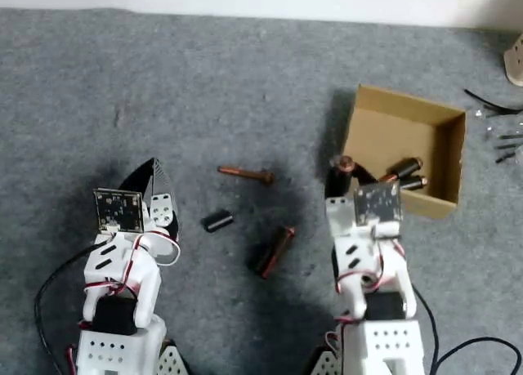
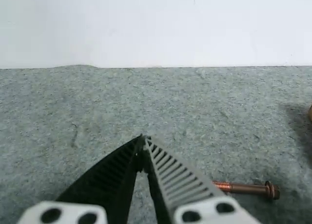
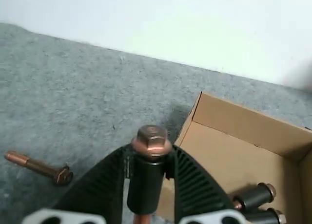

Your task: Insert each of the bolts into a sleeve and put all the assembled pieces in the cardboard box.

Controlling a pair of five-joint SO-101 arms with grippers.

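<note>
Just beside the box: the right hand (image 1: 341,176) pinches a bolt-and-sleeve piece (image 1: 344,164) upright.
Its long axis stands vertical, bolt head up, at the left wall of the cardboard box (image 1: 406,102), centre-right of the high view, so the box opening lies to its right. The left hand (image 1: 154,171) is pressed together and empty at lower left, well apart from the box.

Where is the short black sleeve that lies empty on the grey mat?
In the high view, the short black cylindrical sleeve lies on the grey mat, right of the left gripper and close to the loose copper bolt.
</note>
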